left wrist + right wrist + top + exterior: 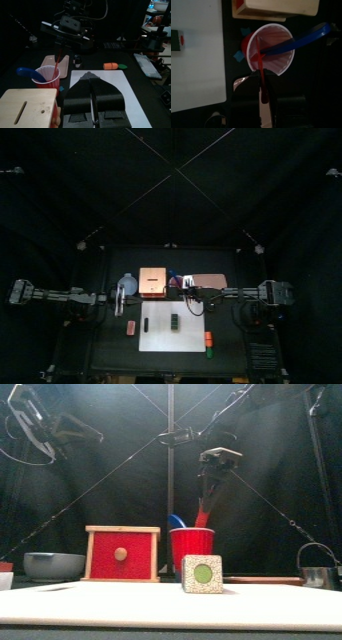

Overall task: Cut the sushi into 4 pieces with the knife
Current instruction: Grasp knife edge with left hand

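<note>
R gripper (pixel 209 492) is hanging right over the cup (pixel 191 546). Its jaws are clamping the red knife (pixel 203 514) by the handle, blade pointing down, tip prob. inside the rim. Blue utensil (pixel 175 521) is leaning in the same cup, just beside the red one. Sushi (pixel 202 572) is sitting whole on the board (pixel 80 612), below the R gripper and fwd of it, w/ nothing touching it. L gripper (pixel 91 80) is idling w/ jaws pressed together and empty. The roll is somewhere ahead of it, but I can't see it past its own jaws.

What I'm worrying about:
- Blade is catching the rim or the blue utensil on the way up, so the cup is tipping or getting dragged.
- Grip is on a thin handle, so the knife may be pivoting once I'm pressing down, and the cut lands off a seam.
- Roll is unsupported. W/ L closed and not on it, it could be sliding or toppling under the blade, or splitting into uneven pcs.
</note>
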### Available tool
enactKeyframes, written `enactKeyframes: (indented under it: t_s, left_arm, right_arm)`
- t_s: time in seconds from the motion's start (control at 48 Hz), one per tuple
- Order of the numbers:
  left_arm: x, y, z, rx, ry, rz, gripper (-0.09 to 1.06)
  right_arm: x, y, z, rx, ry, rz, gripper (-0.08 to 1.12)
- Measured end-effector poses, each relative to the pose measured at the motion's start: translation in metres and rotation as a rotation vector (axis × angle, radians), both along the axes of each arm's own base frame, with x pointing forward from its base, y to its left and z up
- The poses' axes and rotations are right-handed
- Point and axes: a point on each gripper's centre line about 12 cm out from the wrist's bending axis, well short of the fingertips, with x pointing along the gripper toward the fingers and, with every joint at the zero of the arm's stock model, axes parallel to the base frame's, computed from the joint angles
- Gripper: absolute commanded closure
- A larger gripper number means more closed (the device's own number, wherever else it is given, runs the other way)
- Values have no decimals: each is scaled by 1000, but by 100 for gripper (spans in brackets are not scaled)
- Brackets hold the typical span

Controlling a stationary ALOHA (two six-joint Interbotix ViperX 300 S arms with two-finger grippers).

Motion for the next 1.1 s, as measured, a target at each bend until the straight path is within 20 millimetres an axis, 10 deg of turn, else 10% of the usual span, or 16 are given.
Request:
enactKeyframes:
  t_s: [0.25,0.458,0.708,1.104]
  left_arm:
    - [0,0,-2,3,2,1,79]
    - [0,1,9,5,-90,3,46]
    - [5,7,8,-81,-127,58,-3]
    - [68,14,-14,43,-51,37,-5]
  right_arm:
    - [-32,3,72,3,-201,-29,91]
    - [-86,25,116,111,-560,-7,91]
    - [-112,46,84,230,-845,97,91]
    - [-103,53,62,275,-912,135,91]
